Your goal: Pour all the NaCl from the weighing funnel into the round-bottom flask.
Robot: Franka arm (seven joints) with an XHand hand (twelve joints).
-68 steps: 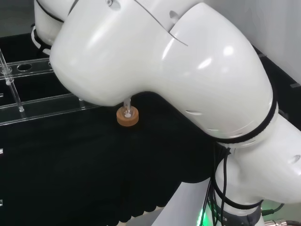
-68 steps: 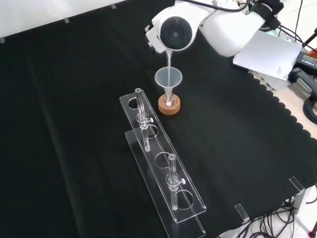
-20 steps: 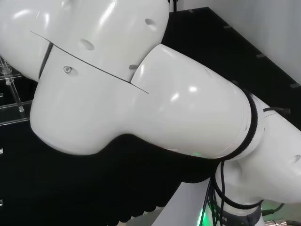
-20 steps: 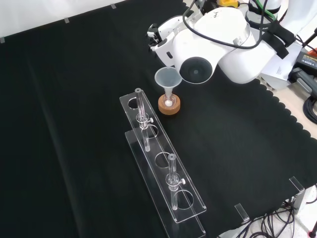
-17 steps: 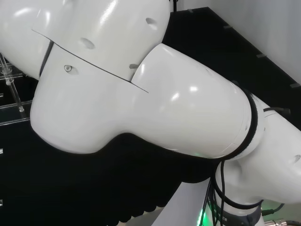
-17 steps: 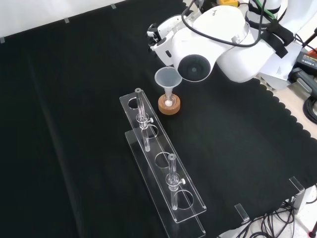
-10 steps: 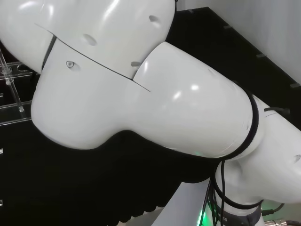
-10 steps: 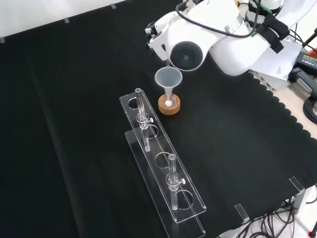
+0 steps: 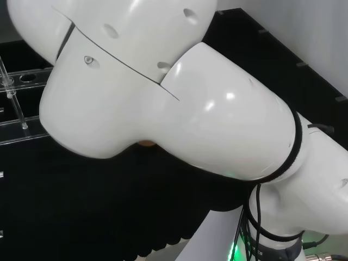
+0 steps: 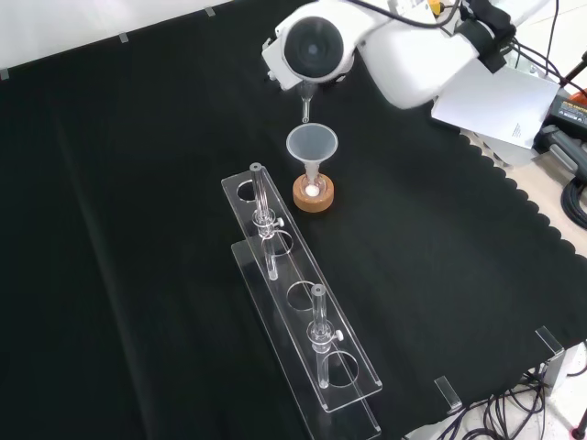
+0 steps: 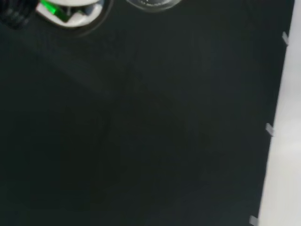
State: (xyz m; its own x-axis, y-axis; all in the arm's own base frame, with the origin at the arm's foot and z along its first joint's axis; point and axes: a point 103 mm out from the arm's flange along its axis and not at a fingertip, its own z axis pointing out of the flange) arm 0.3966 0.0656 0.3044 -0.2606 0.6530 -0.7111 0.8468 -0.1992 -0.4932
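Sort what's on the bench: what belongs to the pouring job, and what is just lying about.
In the job: clear funnel seated in the flask; flask on the cork ring; thin stem hanging from under the arm above the funnel.

Lying about: clear rack with its two glass tubes; papers beyond the cloth's edge.

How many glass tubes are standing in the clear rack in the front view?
2. One glass tube stands near the far end of the clear rack, close to the funnel on the cork ring. The other tube stands near the rack's near end. More clear ware could go unnoticed.
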